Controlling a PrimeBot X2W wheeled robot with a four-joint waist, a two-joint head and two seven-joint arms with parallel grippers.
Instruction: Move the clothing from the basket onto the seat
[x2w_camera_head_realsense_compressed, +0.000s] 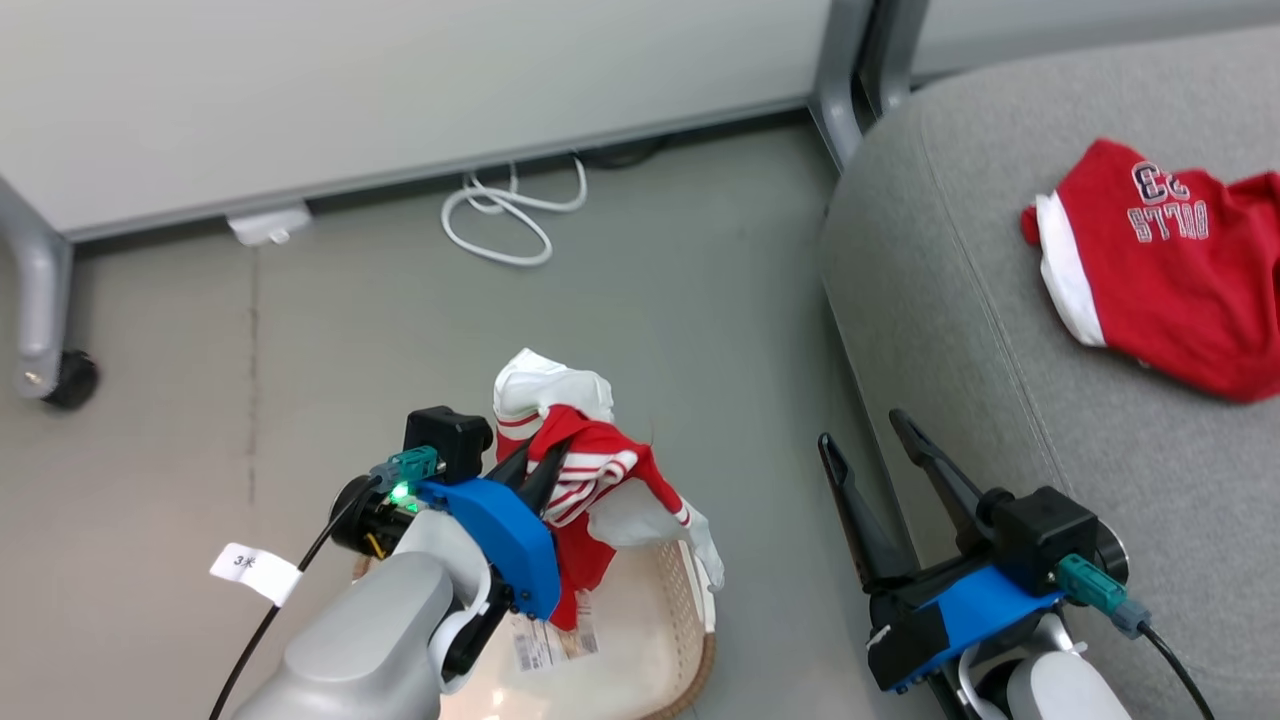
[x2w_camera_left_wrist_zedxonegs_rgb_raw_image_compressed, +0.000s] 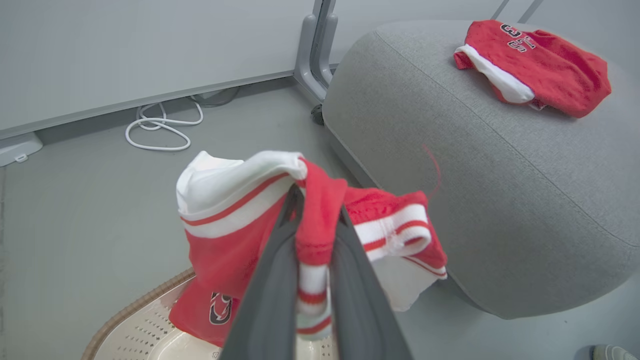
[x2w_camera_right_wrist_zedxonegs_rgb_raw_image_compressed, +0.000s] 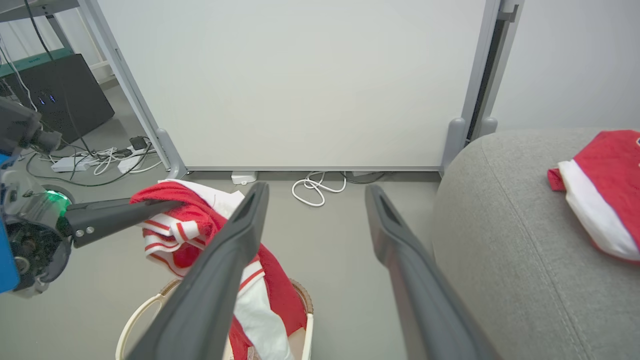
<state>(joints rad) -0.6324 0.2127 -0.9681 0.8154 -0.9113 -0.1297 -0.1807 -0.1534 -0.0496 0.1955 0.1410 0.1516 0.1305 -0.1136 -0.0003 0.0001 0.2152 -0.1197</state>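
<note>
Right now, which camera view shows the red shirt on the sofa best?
The left wrist view: the red shirt lies whole on the sofa. The head view cuts the shirt off at the picture's edge; the right wrist view catches its white-trimmed end.

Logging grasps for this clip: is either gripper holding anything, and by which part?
The left gripper is shut on the red garment, pinching a bunched fold by its striped white trim, above the basket. The right gripper is open, holding nothing.
</note>
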